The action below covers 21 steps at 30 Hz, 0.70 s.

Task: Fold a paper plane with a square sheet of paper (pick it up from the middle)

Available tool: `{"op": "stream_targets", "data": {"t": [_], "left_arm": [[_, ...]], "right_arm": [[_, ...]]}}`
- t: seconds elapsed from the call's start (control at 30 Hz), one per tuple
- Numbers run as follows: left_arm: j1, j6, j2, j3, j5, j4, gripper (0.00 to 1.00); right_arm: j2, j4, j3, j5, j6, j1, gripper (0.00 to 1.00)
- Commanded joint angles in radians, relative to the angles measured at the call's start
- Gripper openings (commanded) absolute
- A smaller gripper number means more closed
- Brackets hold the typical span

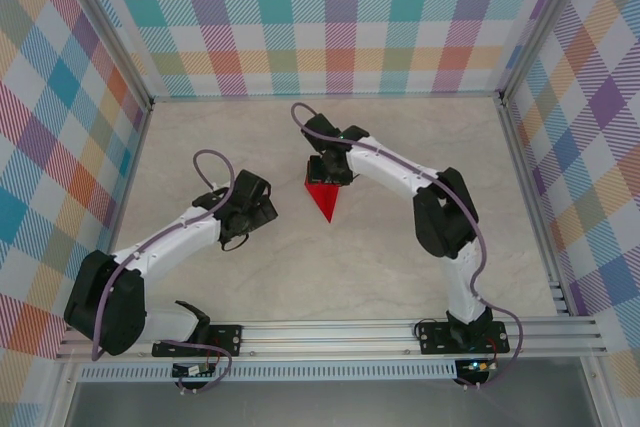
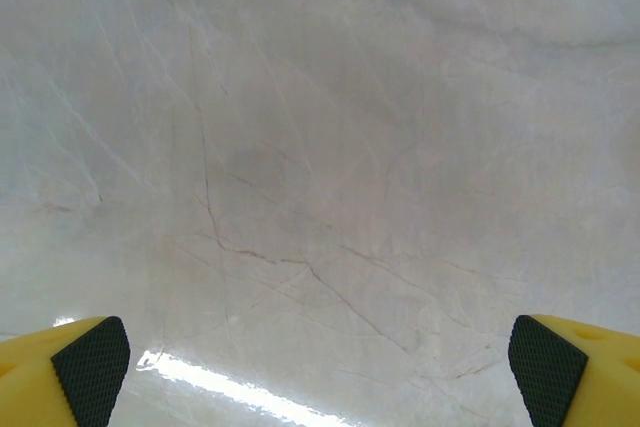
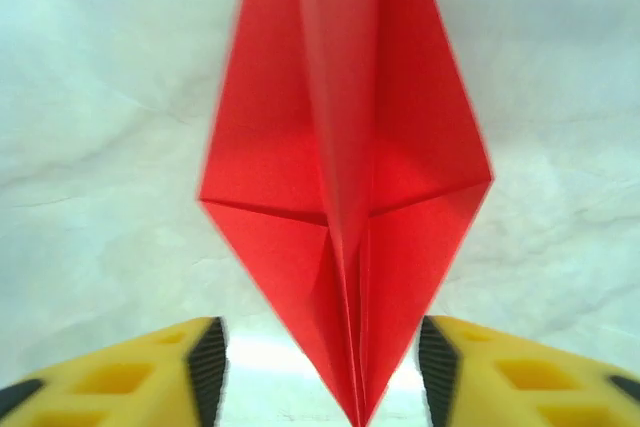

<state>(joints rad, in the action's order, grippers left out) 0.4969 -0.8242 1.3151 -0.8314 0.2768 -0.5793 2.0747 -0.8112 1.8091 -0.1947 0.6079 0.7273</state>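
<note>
Pale, glossy marble-look table (image 1: 400,277) is stretching under both arms; checked pastel walls (image 1: 340,17) are closing in three sides, and bare surface is lying open all round the middle. Lying flat there is the paper plane (image 1: 324,197): bright red, crisply creased, a narrow dart with a centre fold; its long axis is running far to near, tip pointing at the near edge. Right gripper (image 1: 328,172) is hanging just above it, released; yellow fingers (image 3: 208,367) with black textured pads are standing apart, flanking the tip with gaps on both sides. Left gripper (image 1: 252,209) is spread wide over bare table, off to the left.
</note>
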Motion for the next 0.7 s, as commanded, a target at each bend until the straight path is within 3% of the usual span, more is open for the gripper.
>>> {"op": "stream_targets", "data": {"t": [0.0, 0.2, 0.47, 0.57, 0.67], "left_arm": [[-0.026, 0.074, -0.039, -0.061, 0.076, -0.045, 1.00], [-0.103, 0.229, -0.108, -0.073, 0.137, 0.003, 1.00], [-0.246, 0.387, -0.191, 0.015, 0.305, 0.160, 1.00], [-0.302, 0.424, -0.218, 0.109, 0.328, 0.290, 1.00], [-0.328, 0.524, -0.236, 0.239, 0.322, 0.545, 1.00]], "right_arm": [[-0.143, -0.015, -0.038, -0.079, -0.017, -0.013, 0.72], [-0.360, 0.065, -0.249, -0.252, -0.053, -0.096, 1.00], [-0.700, 0.317, -0.688, -0.341, -0.121, -0.328, 1.00], [-0.818, 0.519, -0.900, -0.341, -0.154, -0.421, 1.00], [-0.900, 0.743, -1.109, -0.357, -0.216, -0.484, 1.00]]}}
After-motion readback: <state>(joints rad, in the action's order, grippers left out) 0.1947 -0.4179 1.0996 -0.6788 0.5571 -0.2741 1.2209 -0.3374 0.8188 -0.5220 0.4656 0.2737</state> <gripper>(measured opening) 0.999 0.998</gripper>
